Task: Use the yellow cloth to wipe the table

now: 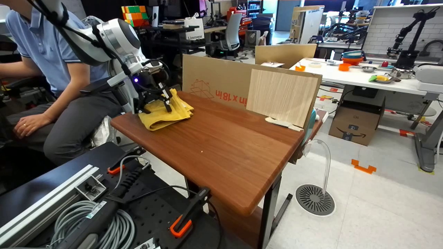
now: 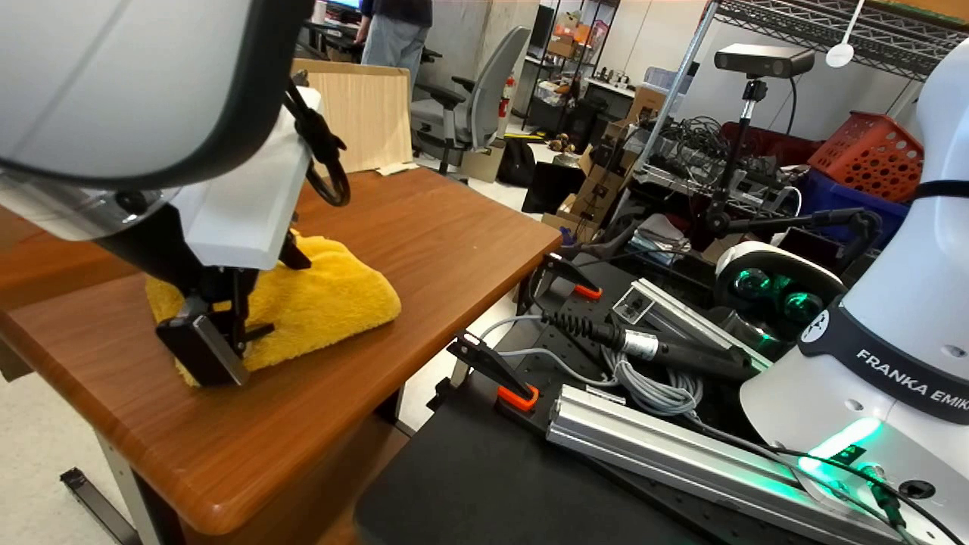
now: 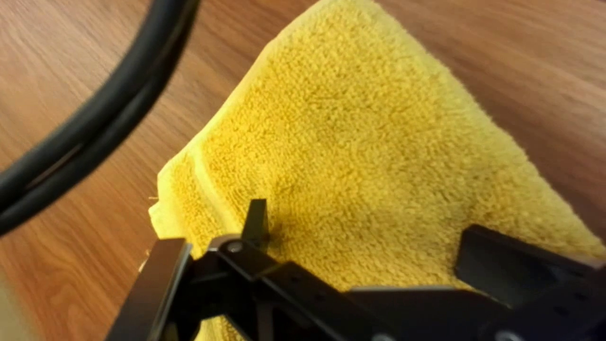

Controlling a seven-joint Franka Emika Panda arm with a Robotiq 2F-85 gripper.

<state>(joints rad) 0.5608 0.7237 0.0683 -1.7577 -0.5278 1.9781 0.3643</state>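
Note:
The yellow cloth (image 1: 166, 119) lies folded on the brown wooden table (image 1: 221, 145), near one end of it. The cloth also shows in an exterior view (image 2: 333, 303), partly behind the arm, and fills much of the wrist view (image 3: 350, 118). My gripper (image 1: 158, 110) is low over the cloth, pointing down. In the wrist view the gripper (image 3: 362, 222) has its two fingers wide apart, with cloth surface between them. The fingertips appear to touch or press into the cloth. No fold is pinched between them.
A cardboard sheet (image 1: 214, 76) with a light wood panel (image 1: 283, 97) stands along one table edge. A black cart (image 1: 155, 193) with clamps, cables and an aluminium profile (image 2: 666, 469) adjoins the opposite edge. A seated person (image 1: 69, 83) is close behind the arm.

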